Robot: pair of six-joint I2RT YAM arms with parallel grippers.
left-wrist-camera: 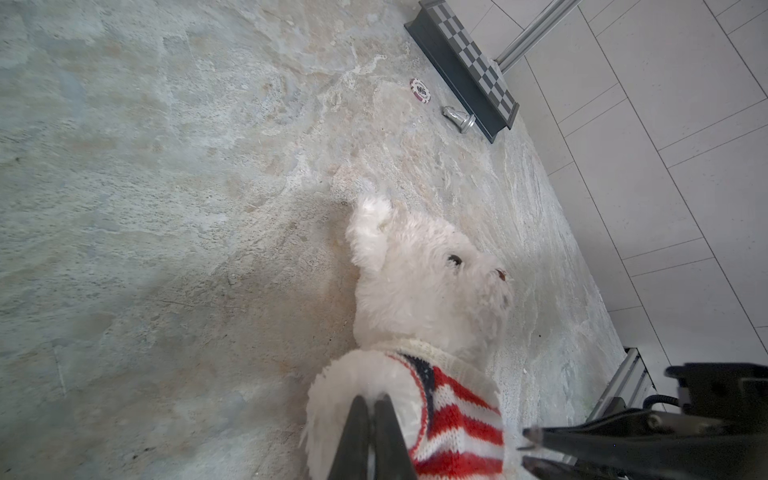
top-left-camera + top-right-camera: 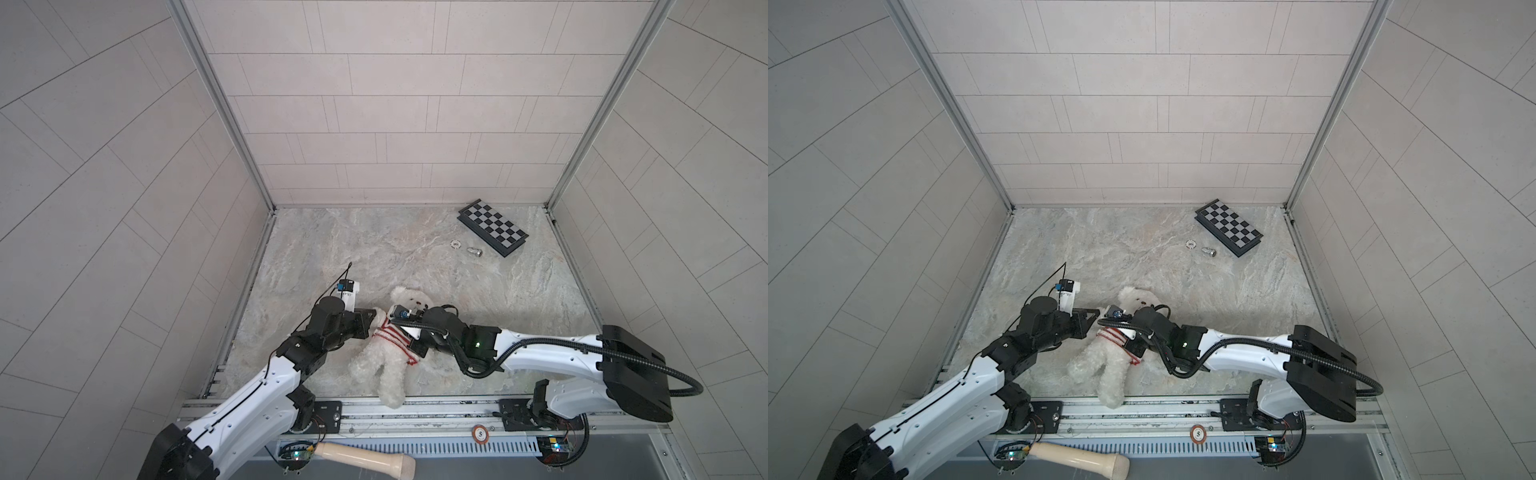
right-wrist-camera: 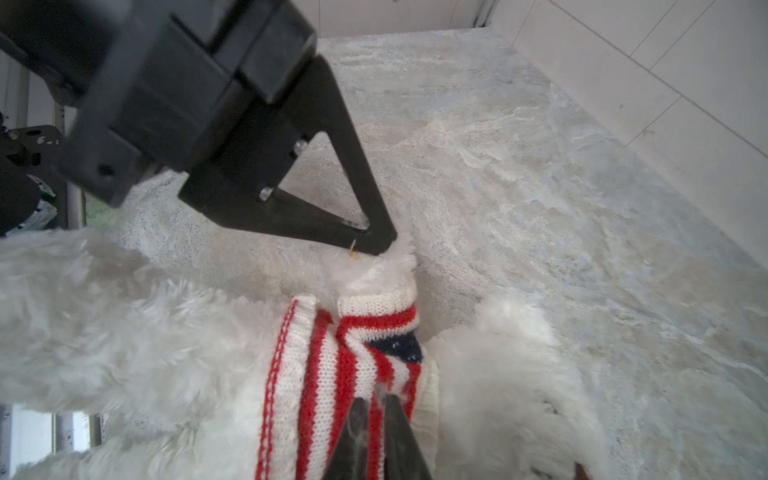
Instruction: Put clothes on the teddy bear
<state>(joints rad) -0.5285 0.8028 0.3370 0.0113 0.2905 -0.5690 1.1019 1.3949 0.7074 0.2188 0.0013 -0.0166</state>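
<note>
The teddy bear (image 2: pixel 409 296) (image 2: pixel 1133 296) lies on its back on the marble table, head toward the back wall, one leg over the front edge. A red-and-white striped sweater (image 2: pixel 392 334) (image 2: pixel 1112 334) covers its torso. In the left wrist view my left gripper (image 1: pixel 372 400) is shut on the fluffy paw poking out of a sleeve, beside the sweater (image 1: pixel 457 415) and below the bear's face (image 1: pixel 424 282). In the right wrist view my right gripper (image 3: pixel 376 401) is shut on a fold of the sweater (image 3: pixel 324 365) on the chest. The left gripper (image 3: pixel 380 245) pinches the paw just beyond it.
A folded chessboard (image 2: pixel 492 226) lies at the back right, with a poker chip (image 2: pixel 456 244) and a small metal piece (image 2: pixel 473 251) beside it. A wooden handle (image 2: pixel 365 457) and another chip (image 2: pixel 480 434) rest on the front rail area.
</note>
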